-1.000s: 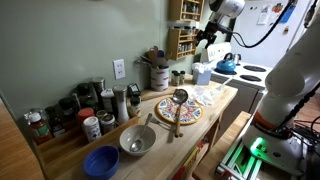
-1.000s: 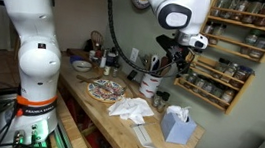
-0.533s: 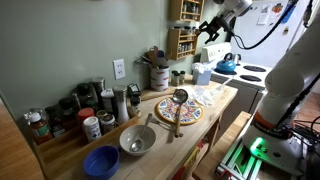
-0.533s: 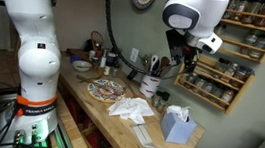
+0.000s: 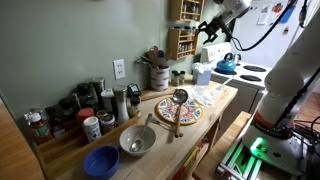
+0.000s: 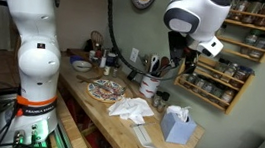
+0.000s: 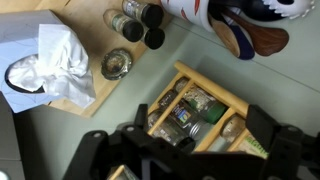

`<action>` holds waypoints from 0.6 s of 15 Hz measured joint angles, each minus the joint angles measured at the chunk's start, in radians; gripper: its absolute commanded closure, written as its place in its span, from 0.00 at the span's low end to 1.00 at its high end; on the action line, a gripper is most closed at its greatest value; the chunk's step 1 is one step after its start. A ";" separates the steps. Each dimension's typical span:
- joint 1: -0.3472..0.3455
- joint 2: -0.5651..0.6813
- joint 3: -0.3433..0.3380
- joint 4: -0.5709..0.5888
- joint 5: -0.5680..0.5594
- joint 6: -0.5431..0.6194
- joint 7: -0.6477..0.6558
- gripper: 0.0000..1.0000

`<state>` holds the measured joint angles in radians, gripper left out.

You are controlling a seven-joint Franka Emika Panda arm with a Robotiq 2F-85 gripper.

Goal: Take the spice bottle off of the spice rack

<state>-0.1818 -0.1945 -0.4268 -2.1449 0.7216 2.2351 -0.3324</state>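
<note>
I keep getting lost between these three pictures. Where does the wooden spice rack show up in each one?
Exterior view: the spice rack stands top centre against the wall, tall and narrow.
Exterior view: the spice rack fills the right side, on the wall.
Wrist view: the spice rack sits lower middle, with its jars showing.
Shared landmark: the tissue box is visible in all three.

My gripper [image 7: 190, 152], fingers spread wide, has open air between it and the spice rack [image 7: 222, 88]. The shelves are packed with jars [image 7: 185, 118] standing side by side, with tight gaps between them. Just below and beside the rack, the utensil crock [image 7: 195, 8] bristles with wooden spoons [image 7: 255, 40]. The tissue box [image 7: 50, 65] sits well off to one side.
</note>
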 measured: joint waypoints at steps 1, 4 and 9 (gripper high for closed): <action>-0.003 0.002 0.004 0.002 0.003 0.001 0.002 0.00; -0.014 0.033 0.008 0.046 0.062 0.008 0.065 0.00; -0.057 0.127 0.007 0.173 0.235 0.008 0.160 0.00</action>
<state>-0.2392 -0.0677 -0.4198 -1.9723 0.9567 2.2433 -0.1726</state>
